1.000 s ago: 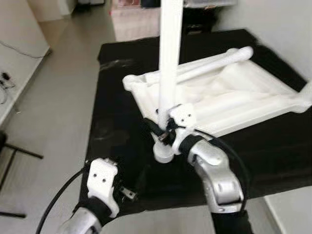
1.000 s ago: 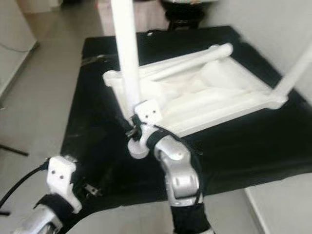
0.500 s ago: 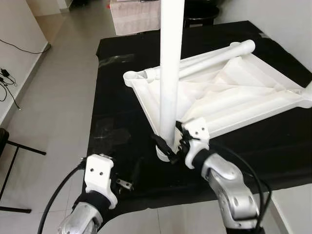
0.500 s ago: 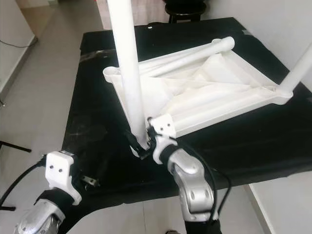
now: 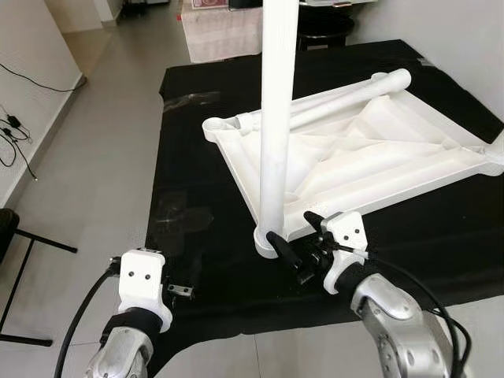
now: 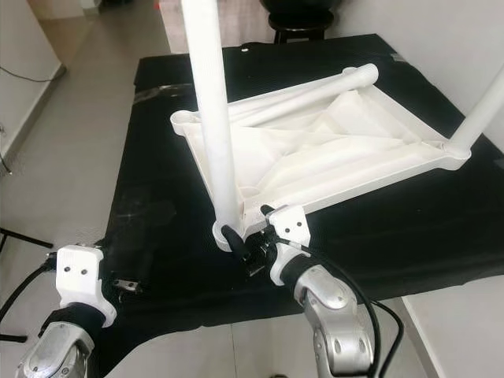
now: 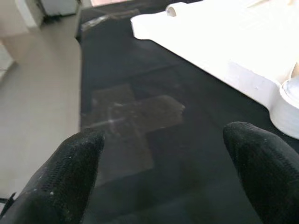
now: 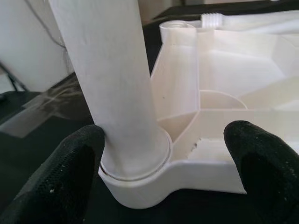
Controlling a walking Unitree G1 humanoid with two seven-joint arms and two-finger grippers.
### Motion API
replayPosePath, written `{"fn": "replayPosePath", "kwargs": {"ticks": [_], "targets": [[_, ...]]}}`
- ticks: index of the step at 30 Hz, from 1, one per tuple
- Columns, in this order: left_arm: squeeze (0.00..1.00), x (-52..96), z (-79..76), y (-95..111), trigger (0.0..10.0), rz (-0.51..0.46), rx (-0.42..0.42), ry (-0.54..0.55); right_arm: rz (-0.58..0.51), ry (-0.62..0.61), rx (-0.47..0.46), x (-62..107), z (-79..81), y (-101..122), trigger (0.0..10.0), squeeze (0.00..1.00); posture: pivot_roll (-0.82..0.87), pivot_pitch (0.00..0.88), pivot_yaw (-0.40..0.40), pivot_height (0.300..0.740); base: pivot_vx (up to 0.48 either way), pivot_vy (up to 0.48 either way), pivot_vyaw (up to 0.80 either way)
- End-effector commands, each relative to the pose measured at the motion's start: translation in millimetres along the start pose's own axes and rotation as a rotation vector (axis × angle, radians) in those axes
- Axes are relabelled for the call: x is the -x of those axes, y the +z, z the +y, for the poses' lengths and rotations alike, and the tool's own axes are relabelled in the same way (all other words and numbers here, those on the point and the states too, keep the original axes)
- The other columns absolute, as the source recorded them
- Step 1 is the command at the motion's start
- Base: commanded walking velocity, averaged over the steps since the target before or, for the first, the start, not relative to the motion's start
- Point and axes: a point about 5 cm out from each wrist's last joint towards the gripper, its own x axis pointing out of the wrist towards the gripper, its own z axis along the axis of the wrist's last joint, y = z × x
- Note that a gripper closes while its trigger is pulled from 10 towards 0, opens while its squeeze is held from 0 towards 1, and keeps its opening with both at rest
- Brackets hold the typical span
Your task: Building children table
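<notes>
My right gripper (image 8: 163, 172) hangs released, fingers spread, right before the smooth white plastic tube leg (image 5: 277, 126). It stands upright in the near corner socket of the upturned ribbed white plastic tabletop (image 5: 378, 157) on the black cloth-covered table (image 5: 197, 157). My left gripper (image 7: 163, 182) is farther off, also unclenched.

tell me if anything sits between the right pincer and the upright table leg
Nothing visible does. The right pincer is open just in front of the upright leg, where it stands in the corner socket of the upturned tabletop; one finger is beside the leg's base.
</notes>
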Motion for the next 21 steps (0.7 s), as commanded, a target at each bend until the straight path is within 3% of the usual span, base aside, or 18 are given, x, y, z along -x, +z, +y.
{"fn": "replayPosePath", "kwargs": {"ticks": [1,5,11,17,21], "targets": [[0.0,2.5,2.8,-7,10.0,0.034,-0.022,0.029,0.04,-0.112,-0.003,4.3,-14.3,-9,10.0,0.0,-0.07,0.121,0.043,0.74,0.0,0.0,0.0],[0.0,8.6,11.2,-12,10.0,0.061,-0.047,0.105,0.085,-0.198,0.012,10.6,-24.8,-20,10.0,0.0,-0.07,0.123,0.046,0.74,0.0,0.0,0.0],[0.0,13.4,14.6,-14,10.0,0.075,-0.051,0.128,0.109,-0.249,0.018,15.2,-29.9,-26,10.0,0.0,-0.07,0.124,0.049,0.74,0.0,0.0,0.0],[0.0,10.7,16.8,-14,10.0,0.07,-0.04,0.137,0.097,-0.227,0.001,10.8,-26.4,-25,10.0,0.0,-0.06,0.131,0.049,0.74,0.0,0.0,0.0],[0.0,11.0,17.0,-14,10.0,0.071,-0.037,0.136,0.033,-0.102,0.002,13.0,-12.8,-17,10.0,0.0,-0.07,0.136,0.049,0.74,0.0,0.0,0.0]]}}
